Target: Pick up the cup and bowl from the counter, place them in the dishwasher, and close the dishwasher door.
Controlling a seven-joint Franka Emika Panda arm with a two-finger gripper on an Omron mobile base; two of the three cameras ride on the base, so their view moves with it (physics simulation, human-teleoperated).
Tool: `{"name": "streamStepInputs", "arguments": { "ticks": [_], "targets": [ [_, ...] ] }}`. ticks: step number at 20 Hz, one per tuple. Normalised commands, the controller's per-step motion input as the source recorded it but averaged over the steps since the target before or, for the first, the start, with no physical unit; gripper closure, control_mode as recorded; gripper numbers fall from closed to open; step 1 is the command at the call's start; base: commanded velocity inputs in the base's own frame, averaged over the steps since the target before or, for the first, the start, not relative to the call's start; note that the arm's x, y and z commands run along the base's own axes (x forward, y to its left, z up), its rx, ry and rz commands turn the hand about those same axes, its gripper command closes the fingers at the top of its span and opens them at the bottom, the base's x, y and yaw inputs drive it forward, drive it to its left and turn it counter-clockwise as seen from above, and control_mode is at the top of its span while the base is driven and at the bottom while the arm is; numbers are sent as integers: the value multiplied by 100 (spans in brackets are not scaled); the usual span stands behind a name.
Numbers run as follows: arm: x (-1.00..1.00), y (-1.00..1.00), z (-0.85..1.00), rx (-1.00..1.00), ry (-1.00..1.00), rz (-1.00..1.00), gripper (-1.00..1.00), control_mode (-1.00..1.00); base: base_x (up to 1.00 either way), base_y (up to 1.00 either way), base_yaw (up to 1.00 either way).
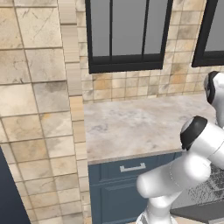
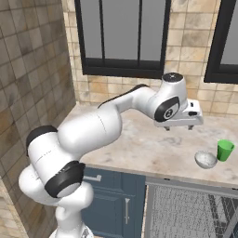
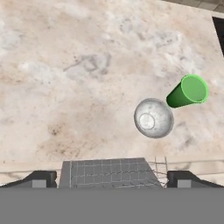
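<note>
The cup [image 2: 225,150], a glossy green tapered tumbler, stands upright on the counter [image 2: 139,144] near its front edge, and just beside it, on the side toward the arm, sits the bowl [image 2: 205,159], round, shallow and speckled grey like dull metal; from the hand view the cup [image 3: 188,91] leans away in perspective with its open mouth showing, the bowl [image 3: 153,117] close against its base, though whether they touch I cannot tell; the counter [image 3: 78,74] is a beige-grey marbled slab, mottled and matte, thin-edged over dark blue cabinets; below the edge the dishwasher [image 2: 190,211] shows its grey wire-mesh rack [image 3: 109,173], a fine square grid; the gripper [image 2: 178,127] hangs above the stone, apart from both pieces, its fingers [image 3: 41,179] spread as wide as they go with nothing between them; in the left base view the white arm with its dark joints rises in front of a blue drawer [image 1: 131,168] with a slim silver handle; behind, tan tiled wall [image 1: 39,87] and a black-framed window [image 1: 127,35].
</note>
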Motion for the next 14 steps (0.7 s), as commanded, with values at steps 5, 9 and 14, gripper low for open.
{"name": "streamStepInputs", "arguments": {
  "ticks": [5, 9, 14],
  "targets": [
    [12, -29, -13, 0, 0, 0, -100, -100, 0, 0, 0],
    [10, -28, -14, 0, 0, -1, -100, -100, 0, 0, 0],
    [4, -27, -12, 0, 0, 0, -100, -100, 0, 0, 0]
  ]
}}
